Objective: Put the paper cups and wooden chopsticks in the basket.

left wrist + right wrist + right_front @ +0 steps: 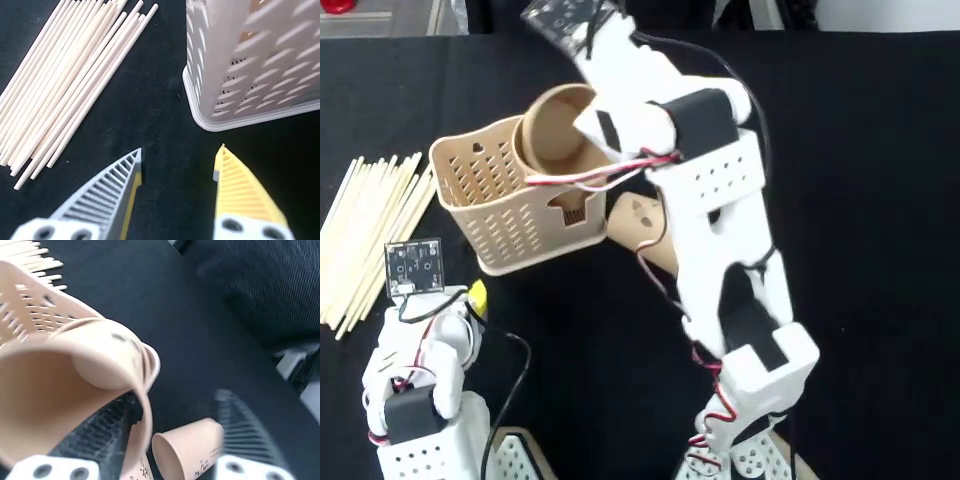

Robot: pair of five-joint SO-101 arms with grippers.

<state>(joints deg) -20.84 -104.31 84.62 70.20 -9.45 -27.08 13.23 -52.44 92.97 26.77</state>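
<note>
- Black-covered table [880, 200]; the basket [510, 210] stands upright on it.
- Right gripper [177, 402] is at the basket's mouth with a cup [555, 125]. Its jaws are wide, one inside the cup and the other clear of its wall.
- Step in hand, likely: dropping this cup into the basket.
- Second cup [642, 222] lies on its side just beside the basket. Probably the next pick, needing a rim grasp.
- Chopsticks [370, 230] are piled near the basket, on the side away from the second cup.
- Left gripper [181, 155] is wide and empty, low between basket and chopsticks.
- Right wrist view shows the jaw inside the cup; in the high view the arm hides it.
</note>
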